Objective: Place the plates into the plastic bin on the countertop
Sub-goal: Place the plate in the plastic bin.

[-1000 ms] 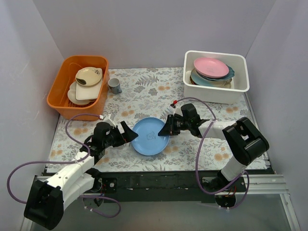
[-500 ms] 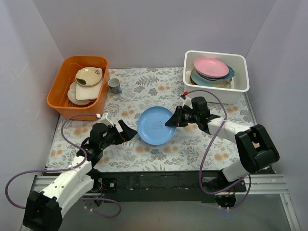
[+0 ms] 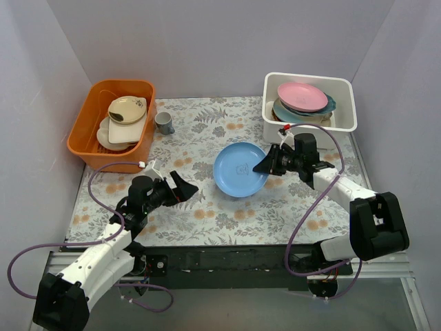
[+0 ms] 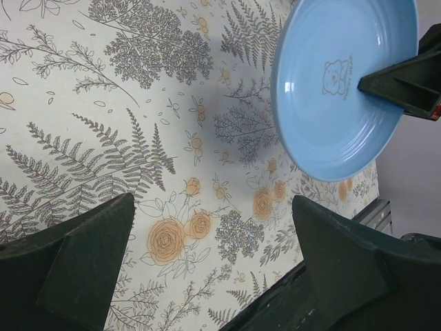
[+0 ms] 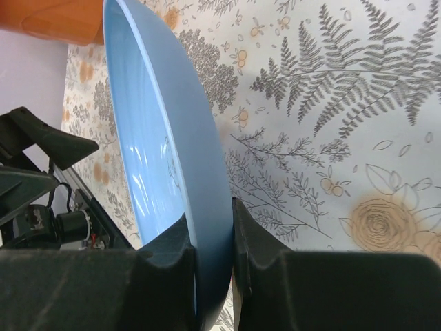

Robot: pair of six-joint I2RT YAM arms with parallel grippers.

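Blue plate: lifted off the desk, in front of the white bin and to its left, near its front wall but not touching it; its shadow falls on the fern pattern below.
Right fingers: narrow, pinching the blue plate by the part of the rim nearest the white bin, one finger on each face.
Left fingers: spread wide, holding nothing, low over the desk and well apart from the white bin, on the far side of the blue plate from it.
Printing: a small bear face in thin outline at the middle of the blue plate; whether any letters go with it is too small to tell.
Inside the white bin: a stack of plates, a pink plate on top, a teal edge and a light blue edge under it.
Orange tub: across the desk from the white bin, holding beige dishes.
Grey cup: upright on the desk just beside the orange tub, on the side toward the white bin.
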